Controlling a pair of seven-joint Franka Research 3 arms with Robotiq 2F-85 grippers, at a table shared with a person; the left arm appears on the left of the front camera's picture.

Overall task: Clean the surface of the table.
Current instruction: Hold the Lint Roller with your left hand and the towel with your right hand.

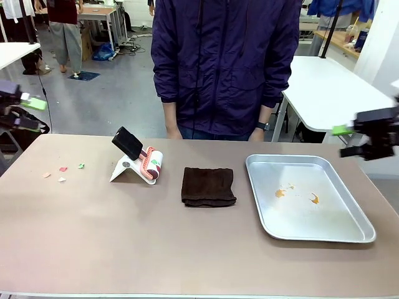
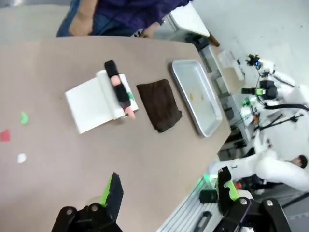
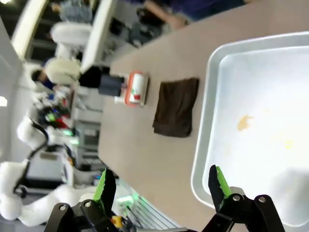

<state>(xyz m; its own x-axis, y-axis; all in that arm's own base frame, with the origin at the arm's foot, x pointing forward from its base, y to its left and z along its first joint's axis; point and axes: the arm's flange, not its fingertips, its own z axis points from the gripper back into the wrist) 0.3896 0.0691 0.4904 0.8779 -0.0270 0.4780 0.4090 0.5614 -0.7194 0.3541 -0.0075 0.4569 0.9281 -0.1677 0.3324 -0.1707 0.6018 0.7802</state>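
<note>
Matt smooth table (image 1: 93,237); shiny metal tray (image 1: 330,221); cloth (image 1: 209,187) (prob. terry, rough).

Open lab or workshop hall, white worktables (image 1: 330,90), bare grey floor (image 1: 112,93), wooden bench (image 1: 340,40) at the back

light: bright, even | shadows: soft | right wrist view: blurred

Left gripper (image 1: 32,113): black, two-fingered, green-padded; held raised at the left side; jaws spread wide and empty.
Right gripper (image 1: 345,141): same black, green-padded build; held raised at the right side; jaws spread wide and empty.
</note>
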